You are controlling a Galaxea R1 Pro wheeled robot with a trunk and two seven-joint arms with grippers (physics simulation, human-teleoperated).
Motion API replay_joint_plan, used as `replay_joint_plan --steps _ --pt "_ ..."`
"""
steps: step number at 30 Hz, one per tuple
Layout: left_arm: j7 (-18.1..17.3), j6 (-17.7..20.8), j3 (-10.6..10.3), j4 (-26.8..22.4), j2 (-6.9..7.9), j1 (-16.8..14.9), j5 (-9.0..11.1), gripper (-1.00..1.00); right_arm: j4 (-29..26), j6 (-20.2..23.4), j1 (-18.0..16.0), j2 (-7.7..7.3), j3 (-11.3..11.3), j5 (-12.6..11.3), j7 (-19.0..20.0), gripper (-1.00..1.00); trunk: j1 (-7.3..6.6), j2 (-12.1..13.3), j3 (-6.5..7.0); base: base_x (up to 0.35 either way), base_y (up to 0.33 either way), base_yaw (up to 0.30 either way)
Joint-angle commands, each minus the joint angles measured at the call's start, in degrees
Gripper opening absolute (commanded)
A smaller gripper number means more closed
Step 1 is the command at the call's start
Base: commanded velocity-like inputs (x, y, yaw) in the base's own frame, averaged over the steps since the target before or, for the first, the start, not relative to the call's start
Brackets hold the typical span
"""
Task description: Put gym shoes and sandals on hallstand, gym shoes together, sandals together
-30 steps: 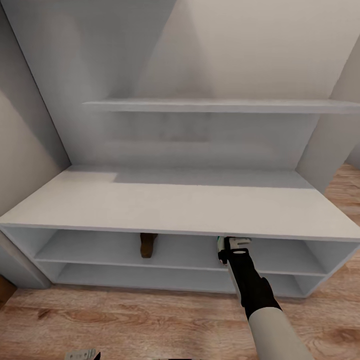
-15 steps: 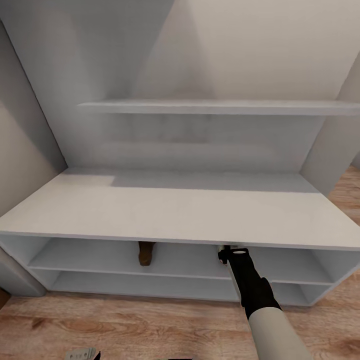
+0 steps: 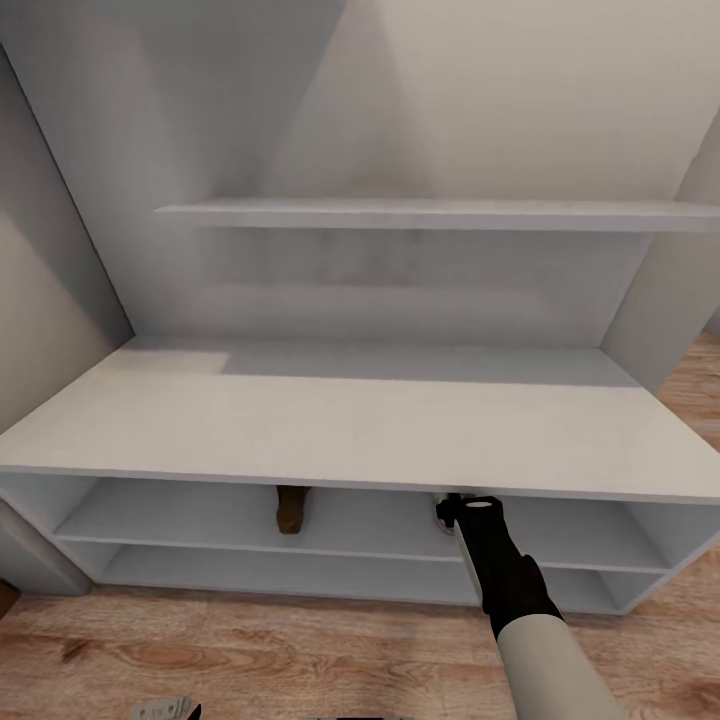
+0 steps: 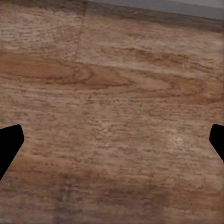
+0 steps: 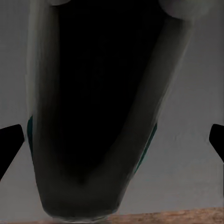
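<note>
My right arm (image 3: 515,590) reaches under the bench (image 3: 350,425) top into the upper shelf (image 3: 200,515) of the rack, and the bench edge hides my right jaws from the head view, so only the wrist shows there. From the right wrist, a gym shoe (image 5: 93,116) lies right between my jaws: pale sides, a sliver of teal at each flank, and a dark middle too shadowed to tell opening from sole. The fingertips (image 5: 9,144) sit at both far edges of that view, wide apart and clear of the shoe's sides, so the right jaws are spread, gripping nothing. The grey surface around the shoe I take for the shelf, with a strip of wooden floor (image 5: 186,217) at its edge; whether the shoe rests on the shelf I cannot tell. To the left of my right jaws on the same shelf stands one brown sandal (image 3: 292,508), its front cut off by the bench edge. My left jaws, at the left wrist, are spread wide as well, their black tips (image 4: 9,142) at both margins over bare floor.
</note>
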Motion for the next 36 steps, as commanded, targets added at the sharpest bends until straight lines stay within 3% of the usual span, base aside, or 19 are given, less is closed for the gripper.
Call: replay_joint_plan --steps 1,9,36 --pt "-0.25 -0.22 0.50 0.05 -0.01 -0.05 -0.57 1.00 -0.03 0.23 -0.01 0.05 -0.10 0.13 -0.01 1.00 -0.01 -0.02 -0.05 0.000 0.000 0.000" --pt "-0.25 -0.22 0.50 0.07 -0.01 -0.04 -0.57 1.00 -0.07 0.24 -0.03 0.05 -0.14 0.13 -0.01 1.00 -0.01 -0.02 -0.05 -0.033 0.000 0.000" --pt "-0.17 -0.18 0.62 -1.04 -0.09 -0.18 -0.39 1.00 0.97 0.25 0.09 0.05 -0.18 0.29 0.02 1.00 -0.01 -0.02 -0.05 -0.327 0.000 0.000"
